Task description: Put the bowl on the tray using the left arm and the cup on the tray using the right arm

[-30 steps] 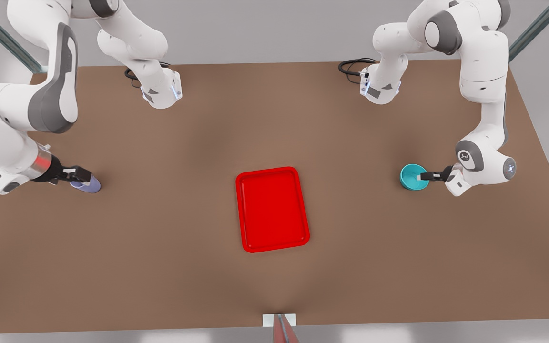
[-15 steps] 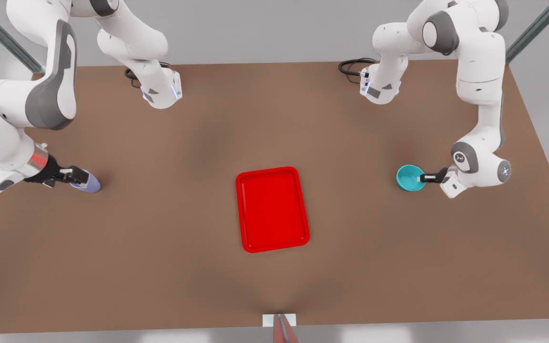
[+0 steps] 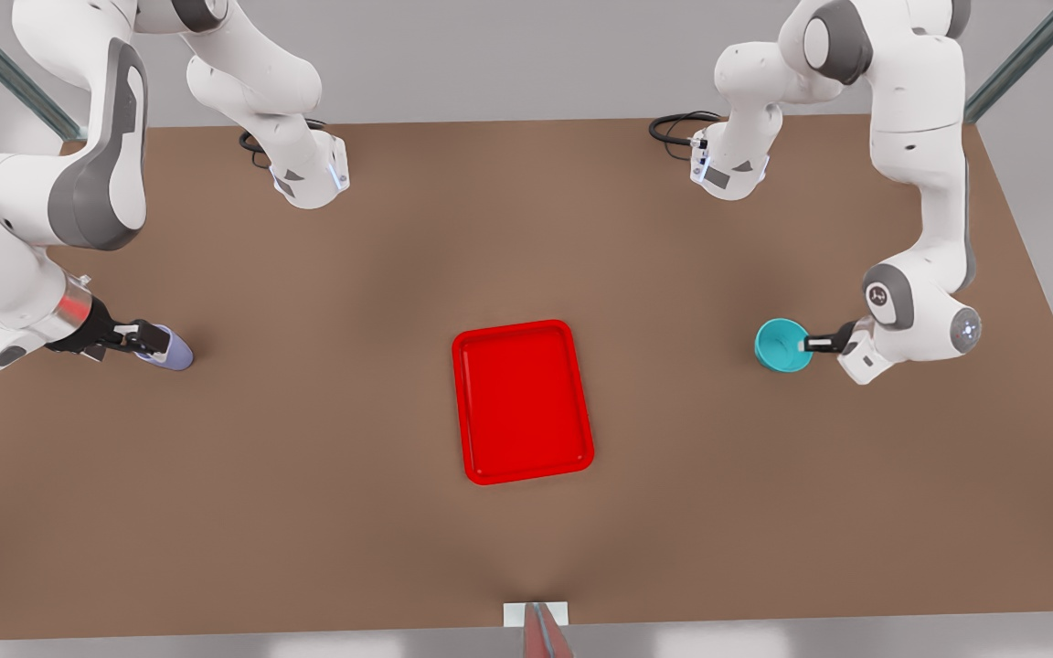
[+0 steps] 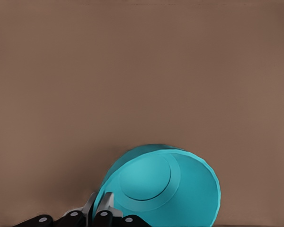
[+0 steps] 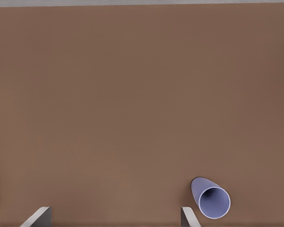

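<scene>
The turquoise bowl (image 3: 781,345) is at the front view's right, with my left gripper (image 3: 811,344) shut on its rim from the side away from the tray. In the left wrist view the bowl (image 4: 165,189) shows its smooth inside, and the fingers (image 4: 105,204) pinch its wall. The lavender cup (image 3: 171,350) stands at the front view's left. My right gripper (image 3: 152,342) is right at the cup and open; its wrist view puts the cup (image 5: 211,198) just outside one finger (image 5: 187,215), not between the two. The red tray (image 3: 522,399) lies mid-table with nothing on it.
The brown table (image 3: 325,512) has open surface between each arm and the tray. Both arm bases (image 3: 307,174) stand at the far edge, with black cables beside them. A small white and red marker (image 3: 537,621) sits at the near edge.
My left gripper has carried the bowl a little toward the tray. The right arm has drawn back slightly toward the front view's left; the cup has stayed put.
</scene>
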